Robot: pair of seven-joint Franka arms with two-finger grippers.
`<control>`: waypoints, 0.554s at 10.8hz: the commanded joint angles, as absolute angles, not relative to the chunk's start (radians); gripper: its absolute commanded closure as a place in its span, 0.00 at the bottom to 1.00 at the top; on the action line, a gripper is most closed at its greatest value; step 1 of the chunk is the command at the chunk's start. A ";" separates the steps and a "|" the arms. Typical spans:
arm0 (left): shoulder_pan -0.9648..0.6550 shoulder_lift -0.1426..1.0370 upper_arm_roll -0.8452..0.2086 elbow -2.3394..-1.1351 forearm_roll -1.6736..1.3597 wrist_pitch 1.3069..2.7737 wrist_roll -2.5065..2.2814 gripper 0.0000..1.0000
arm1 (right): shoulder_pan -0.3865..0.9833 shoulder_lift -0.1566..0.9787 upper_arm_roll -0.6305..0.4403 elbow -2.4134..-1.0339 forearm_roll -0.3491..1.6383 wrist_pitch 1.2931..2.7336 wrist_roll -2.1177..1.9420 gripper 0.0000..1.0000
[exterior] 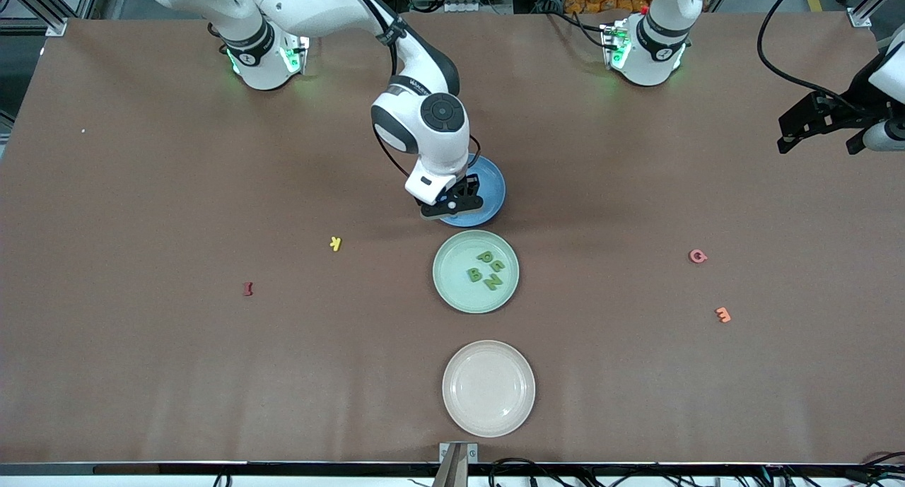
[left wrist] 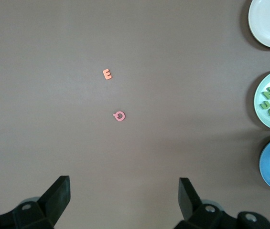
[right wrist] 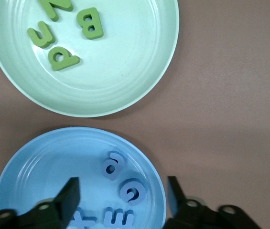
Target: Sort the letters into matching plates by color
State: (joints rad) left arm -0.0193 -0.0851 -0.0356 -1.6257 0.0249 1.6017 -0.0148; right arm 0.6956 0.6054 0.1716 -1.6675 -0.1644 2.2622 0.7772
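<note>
Four green letters point(exterior: 486, 268) B, P, N, C in mint plate point(exterior: 447, 289); right tool point(exterior: 452, 203) agape over blue plate point(exterior: 495, 183).

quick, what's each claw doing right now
Left claw: open, empty, waiting at the left arm's end of the table.
Right claw: open, empty, over the blue plate.

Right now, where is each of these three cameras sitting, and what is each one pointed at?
Front view: high across the table, facing both arm bases; right gripper over the blue plate.
Left wrist view: on the waiting left arm, looking down past its open left gripper at two loose letters on the table, plates at the right edge.
Right wrist view: looking down past its open fingers into the blue plate.
All three show the green plate holding green letters.
</note>
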 commanded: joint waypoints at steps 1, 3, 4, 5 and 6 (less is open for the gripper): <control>0.018 -0.098 -0.049 -1.646 0.046 1.631 0.052 0.00 | 0.664 0.578 0.169 -1.664 -0.189 2.208 0.793 0.00; 0.017 -0.101 -0.048 -1.649 0.046 1.632 0.052 0.00 | 0.608 0.557 0.164 -1.664 -0.190 2.186 0.715 0.00; 0.015 -0.101 -0.048 -1.651 0.045 1.632 0.052 0.00 | 0.574 0.549 0.163 -1.663 -0.190 2.168 0.683 0.00; 0.012 -0.098 -0.043 -1.652 0.044 1.632 0.054 0.00 | 0.534 0.537 0.163 -1.663 -0.196 2.160 0.645 0.00; 0.009 -0.097 -0.041 -1.652 0.044 1.634 0.052 0.00 | 0.499 0.528 0.153 -1.661 -0.198 2.148 0.620 0.00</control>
